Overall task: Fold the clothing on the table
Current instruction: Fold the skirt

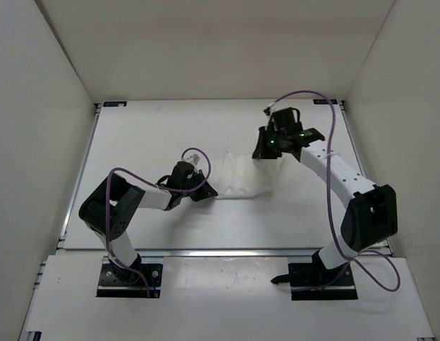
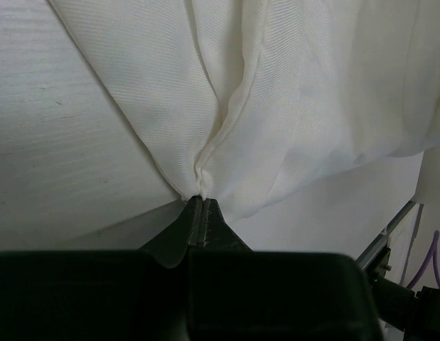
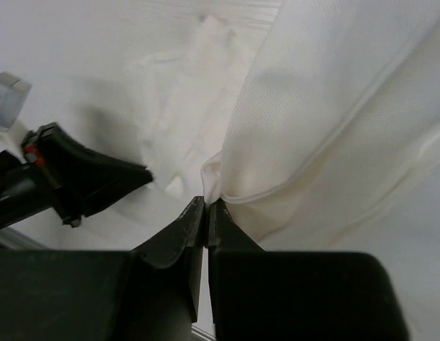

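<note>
**Clothing [image 1: 242, 176] clamped at both ends**

Clothing is found on the table [image 1: 148, 142], a bit right of centre, bunched and wrinkled. It is stretched on a diagonal between the two grippers. It is white fabric on a white surface, so the outline is hard to trace from the top view.

Left gripper [image 1: 202, 190] is set at the near-left end of the fabric. In the left wrist view the jaws are pressed together with a tuck of cloth caught at the tips. A crease is drawn into a V right at the pinch, and the fabric is fanned out from there. Bare table is seen to the left of the fan.

Right gripper [image 1: 266, 153] is set at the far-right end. In the right wrist view the jaws are closed tight on a hemmed edge. The cloth is draped away to the right of the pinch and seems to be raised off the table near the tips. How much of the rest is lifted cannot be told.

Both arms are reached inward over the table, the left one low and bent, the right one extended farther. A purple cable [image 1: 305, 91] is looped along each arm. Thin metal rails [image 1: 76, 188] are run along the table edges. White walls [image 1: 205, 42] are stood around the table on three sides.
</note>
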Robot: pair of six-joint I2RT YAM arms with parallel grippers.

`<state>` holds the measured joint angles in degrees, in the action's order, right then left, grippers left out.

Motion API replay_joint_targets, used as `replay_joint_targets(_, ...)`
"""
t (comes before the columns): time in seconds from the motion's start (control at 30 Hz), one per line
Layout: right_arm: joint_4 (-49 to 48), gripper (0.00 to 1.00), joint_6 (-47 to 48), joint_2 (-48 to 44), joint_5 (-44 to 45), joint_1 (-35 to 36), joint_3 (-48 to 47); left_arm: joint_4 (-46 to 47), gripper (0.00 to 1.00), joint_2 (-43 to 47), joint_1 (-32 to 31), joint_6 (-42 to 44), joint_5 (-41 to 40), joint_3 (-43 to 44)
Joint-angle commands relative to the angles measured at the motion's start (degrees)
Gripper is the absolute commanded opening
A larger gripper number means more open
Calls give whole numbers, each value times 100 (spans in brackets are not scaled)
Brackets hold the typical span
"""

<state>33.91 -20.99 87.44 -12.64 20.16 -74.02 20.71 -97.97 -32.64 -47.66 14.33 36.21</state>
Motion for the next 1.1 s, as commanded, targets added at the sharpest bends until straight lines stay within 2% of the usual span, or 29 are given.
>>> replay_joint_targets(0.0,-183,0,-80,378,-28,681,-481,56,0,-55,21,-68,-27,80)
replay_joint_targets(0.27,-727,0,-502,1406,-133,1770,-588,82,0,-11,127,-33,-35,-26)
replay_joint_targets(0.57,-1071,0,-687,2206,-386,2053,-385,179,1,199,214,-103,70,-210)
replay_joint_targets(0.6,-1079,0,-669,2181,-414,2044,-429,196,6,278,232,-147,88,-254)
replay_joint_targets(0.67,-1053,4,-625,2155,-520,2070,-455,240,33,366,337,-261,254,-350)
replay_joint_targets(0.73,-1044,24,-581,1901,-520,2106,-578,180,42,542,416,-358,343,-517)
replay_joint_targets(0.77,-966,28,-581,1708,-511,2088,-613,92,47,690,495,-384,386,-509)
replay_joint_targets(0.9,-939,45,-555,874,-747,1914,-588,-479,54,1279,619,-341,465,-579)
replay_joint_targets(1.0,-1158,48,-730,372,-1247,1553,-298,-717,55,1806,663,-323,527,-807)
replay_joint_targets(1.03,-1498,48,-757,292,-1519,1343,7,-804,55,2052,698,-375,571,-956)
replay_joint_targets(1.07,-1789,43,-905,178,-1661,1080,341,-849,55,2167,715,-358,562,-1123)
